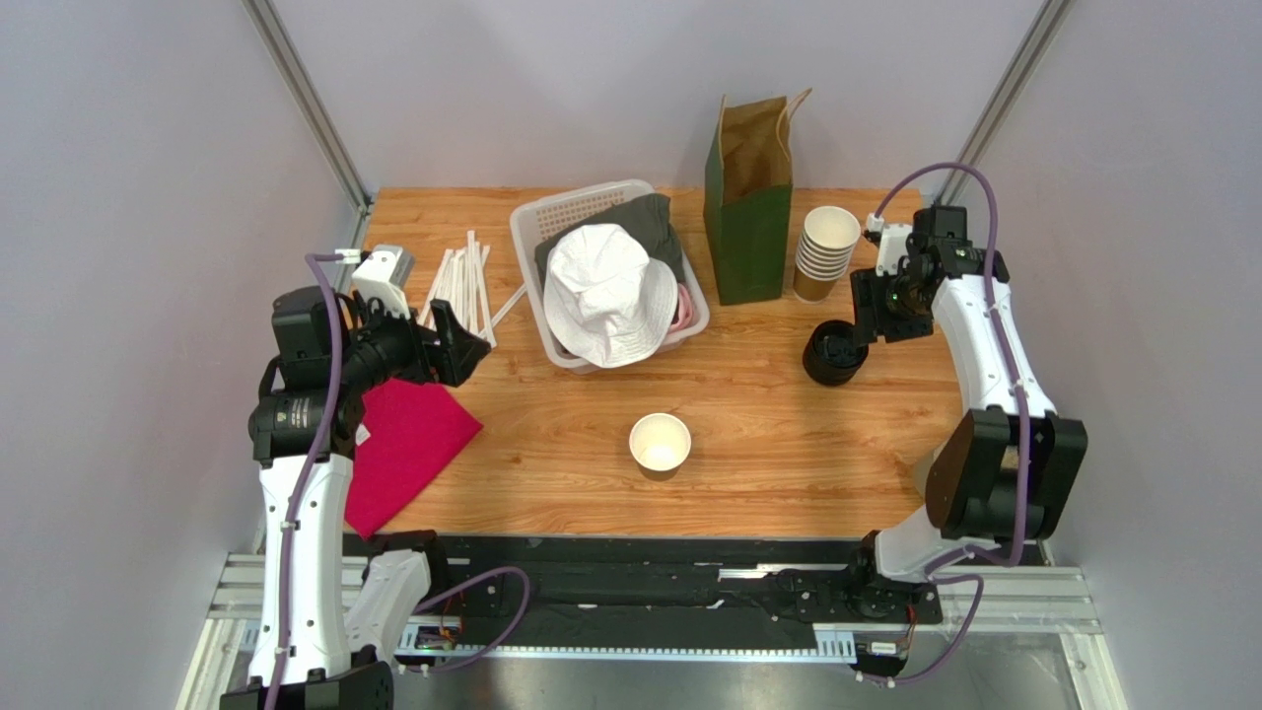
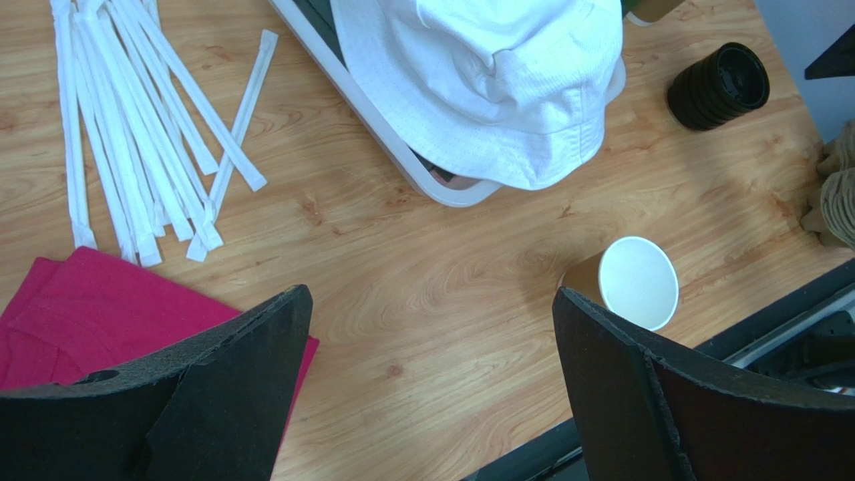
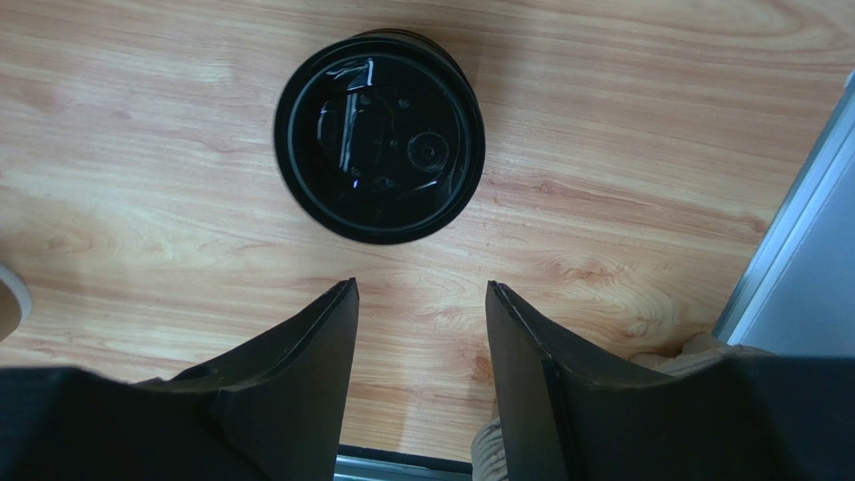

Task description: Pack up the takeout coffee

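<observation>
One small brown paper cup (image 1: 659, 441), white inside, stands upright near the table's front middle with no lid on it; it also shows in the left wrist view (image 2: 638, 283). A pile of black round lids (image 1: 834, 355) sits at the right. My right gripper (image 1: 877, 314) hovers open and empty just beside the pile, which lies ahead of its fingertips in the right wrist view (image 3: 379, 134). My left gripper (image 1: 467, 348) is wide open and empty at the left, above bare wood, with the cup off its right finger (image 2: 642, 391).
A green paper bag (image 1: 748, 200) stands open at the back, with a stack of lidless brown cups (image 1: 825, 249) beside it. A white basket (image 1: 536, 237) holds a white hat (image 1: 611, 296). Wrapped straws (image 1: 462, 281) and a red cloth (image 1: 403, 444) lie at the left.
</observation>
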Controlling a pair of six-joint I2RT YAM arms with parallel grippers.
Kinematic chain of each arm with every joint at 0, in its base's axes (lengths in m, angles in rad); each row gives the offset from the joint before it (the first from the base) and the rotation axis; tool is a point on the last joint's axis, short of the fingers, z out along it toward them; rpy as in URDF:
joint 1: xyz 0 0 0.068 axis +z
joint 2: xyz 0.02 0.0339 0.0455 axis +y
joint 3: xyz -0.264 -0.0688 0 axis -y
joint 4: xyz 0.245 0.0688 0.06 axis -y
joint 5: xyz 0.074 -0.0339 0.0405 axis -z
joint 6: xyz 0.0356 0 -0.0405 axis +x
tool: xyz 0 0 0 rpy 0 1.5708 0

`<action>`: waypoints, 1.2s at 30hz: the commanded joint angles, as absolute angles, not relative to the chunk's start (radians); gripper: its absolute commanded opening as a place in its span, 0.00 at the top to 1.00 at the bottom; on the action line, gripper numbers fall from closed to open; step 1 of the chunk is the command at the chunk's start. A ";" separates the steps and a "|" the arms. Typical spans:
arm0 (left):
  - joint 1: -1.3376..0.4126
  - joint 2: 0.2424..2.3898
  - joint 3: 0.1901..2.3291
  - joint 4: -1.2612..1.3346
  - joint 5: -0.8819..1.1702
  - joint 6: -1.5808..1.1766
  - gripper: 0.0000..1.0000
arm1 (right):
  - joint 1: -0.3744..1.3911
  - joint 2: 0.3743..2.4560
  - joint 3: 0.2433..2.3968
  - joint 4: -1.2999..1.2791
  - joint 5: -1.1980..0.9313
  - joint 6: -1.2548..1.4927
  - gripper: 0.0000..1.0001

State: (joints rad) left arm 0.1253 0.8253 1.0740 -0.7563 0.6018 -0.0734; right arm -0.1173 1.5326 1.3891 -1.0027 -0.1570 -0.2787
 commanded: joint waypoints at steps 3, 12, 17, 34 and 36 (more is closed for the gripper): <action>0.127 0.822 1.097 -0.713 0.617 -0.086 0.01 | -0.130 1.650 1.456 -0.977 -0.080 -0.209 0.48; 0.126 0.818 1.085 -0.710 0.606 -0.086 0.01 | -0.140 1.772 1.523 -0.962 -0.072 -0.172 0.52; 0.124 0.824 1.089 -0.712 0.600 -0.084 0.01 | -0.140 1.813 1.549 -0.959 -0.074 -0.163 0.56; 0.126 0.833 1.089 -0.712 0.598 -0.083 0.01 | -0.140 1.859 1.549 -0.936 -0.060 -0.167 0.78; 0.126 0.836 1.091 -0.712 0.597 -0.084 0.01 | -0.140 1.862 1.549 -0.939 -0.058 -0.169 0.82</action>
